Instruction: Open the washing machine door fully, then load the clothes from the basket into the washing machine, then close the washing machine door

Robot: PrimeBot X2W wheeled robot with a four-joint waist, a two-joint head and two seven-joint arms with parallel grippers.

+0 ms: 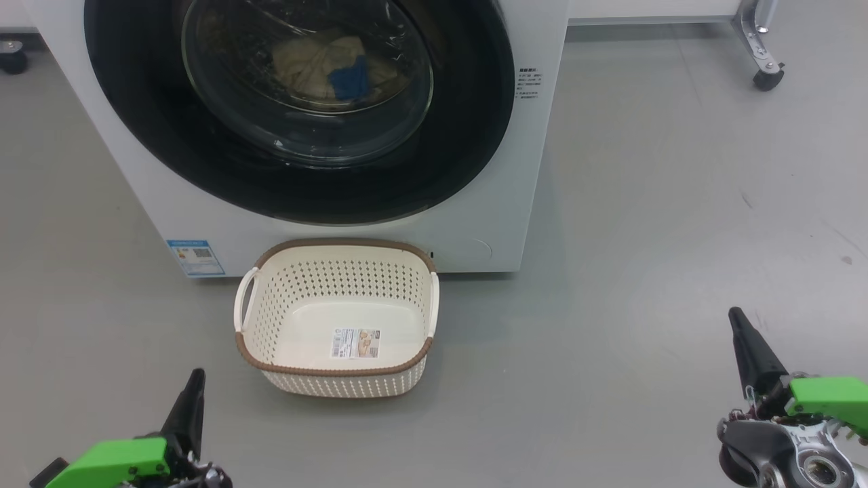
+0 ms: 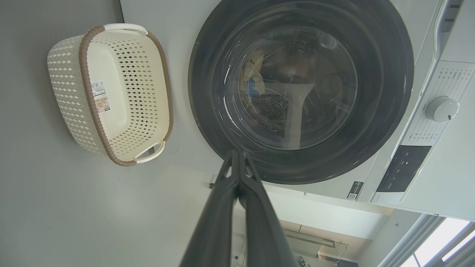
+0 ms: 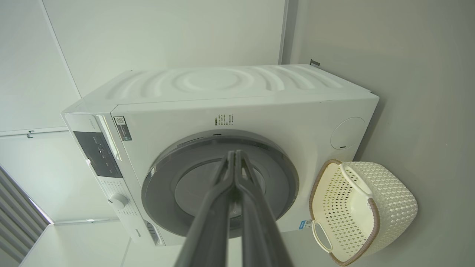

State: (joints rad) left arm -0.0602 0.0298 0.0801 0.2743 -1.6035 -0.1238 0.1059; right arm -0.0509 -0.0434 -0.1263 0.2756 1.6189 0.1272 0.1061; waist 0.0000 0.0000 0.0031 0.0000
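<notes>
Head view finding: the washing machine door (image 1: 305,146) sits flush against the washing machine (image 1: 536,169). The clothes (image 1: 325,64) lie inside the drum behind the glass. The basket (image 1: 339,245) stands empty on the floor (image 1: 644,305), right up against the machine's front panel and below the door. I judge all three steps done.

Risks noted:
- I cannot confirm the latch from these pictures. A door pushed to but not caught could swing back out.
- The gasket is hidden behind the black ring, so I cannot rule out a trapped fold of cloth. That would keep the seal from seating.
- The basket stands between my arms and the machine. A careless forward move of the left arm would knock or tip such a light thing.

Arm pose:
- The left gripper (image 1: 196,379) is low at the lower left, near the basket's front left corner but apart from it. Its fingers point up towards the machine.
- The right gripper (image 1: 738,318) is at the lower right, well apart from the basket and the machine.
- Both wrist views show the two fingers pressed together with nothing between them, aimed at the door from a distance.
</notes>
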